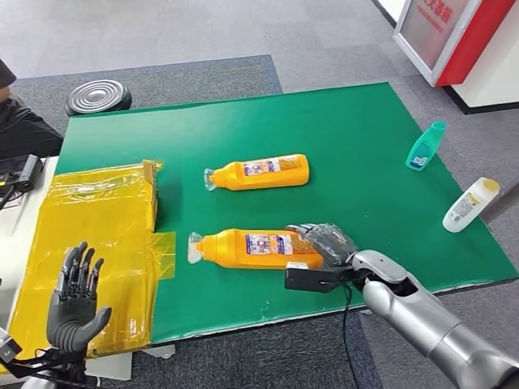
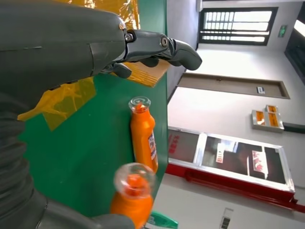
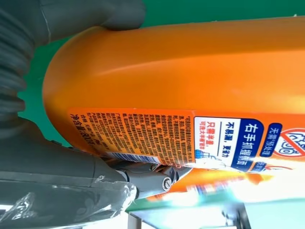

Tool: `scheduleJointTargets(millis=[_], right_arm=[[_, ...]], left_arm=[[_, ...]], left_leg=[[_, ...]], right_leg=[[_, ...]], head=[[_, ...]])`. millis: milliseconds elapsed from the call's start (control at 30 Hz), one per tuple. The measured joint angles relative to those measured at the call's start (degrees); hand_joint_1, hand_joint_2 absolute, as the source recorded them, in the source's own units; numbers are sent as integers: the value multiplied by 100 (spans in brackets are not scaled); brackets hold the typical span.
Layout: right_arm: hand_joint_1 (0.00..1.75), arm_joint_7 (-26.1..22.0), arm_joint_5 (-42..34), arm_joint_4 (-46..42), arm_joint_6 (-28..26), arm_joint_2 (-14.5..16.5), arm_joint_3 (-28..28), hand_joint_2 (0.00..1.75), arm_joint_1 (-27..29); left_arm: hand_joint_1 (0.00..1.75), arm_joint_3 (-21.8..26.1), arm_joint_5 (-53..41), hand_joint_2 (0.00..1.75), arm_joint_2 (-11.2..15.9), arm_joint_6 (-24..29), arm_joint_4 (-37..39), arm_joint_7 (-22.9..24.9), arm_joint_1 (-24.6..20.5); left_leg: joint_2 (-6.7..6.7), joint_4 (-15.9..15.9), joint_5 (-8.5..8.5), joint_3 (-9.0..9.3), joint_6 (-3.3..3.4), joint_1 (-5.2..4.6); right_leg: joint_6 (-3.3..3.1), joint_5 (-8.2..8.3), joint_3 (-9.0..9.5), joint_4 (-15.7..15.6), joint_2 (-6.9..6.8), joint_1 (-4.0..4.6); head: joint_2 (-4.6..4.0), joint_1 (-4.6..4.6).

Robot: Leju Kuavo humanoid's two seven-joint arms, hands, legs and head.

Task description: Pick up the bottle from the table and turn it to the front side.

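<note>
Two hands are shown. The right hand (image 1: 324,243) wraps the base end of the near orange bottle (image 1: 257,249), thumb on one side and fingers on the other; the bottle is held on its side just above the green counter (image 1: 367,146), cap toward the yellow-taped box (image 1: 98,219). It has left the surface. The left hand (image 1: 75,298) hovers with fingers spread, holding nothing. A sound lift calls for a firm, centred grip before rolling the label forward. A second orange bottle (image 1: 260,172) lies beyond; a teal bottle (image 1: 426,146) and a white bottle (image 1: 470,204) rest near the counter's right edge. Grey carpet surrounds.
</note>
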Motion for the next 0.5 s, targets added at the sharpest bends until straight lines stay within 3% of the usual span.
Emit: scheduleJointTargets(millis=[233, 500], right_arm=[[175, -123, -72, -920, -493, 723, -867, 175, 1025], [175, -430, 94, -841, -732, 1625, -1075, 175, 1222]], left_arm=[[0, 65, 17, 175, -375, -458, -10, 4, 235], [0, -246, 164, 175, -442, -803, 168, 40, 147]], left_leg=[[0, 0, -13, -2, -1, 1], [1, 0, -8, -2, -8, 4]], right_leg=[[2, -13, -3, 0, 1, 0], [-6, -10, -9, 0, 1, 4]], head=[[1, 2], [0, 1]])
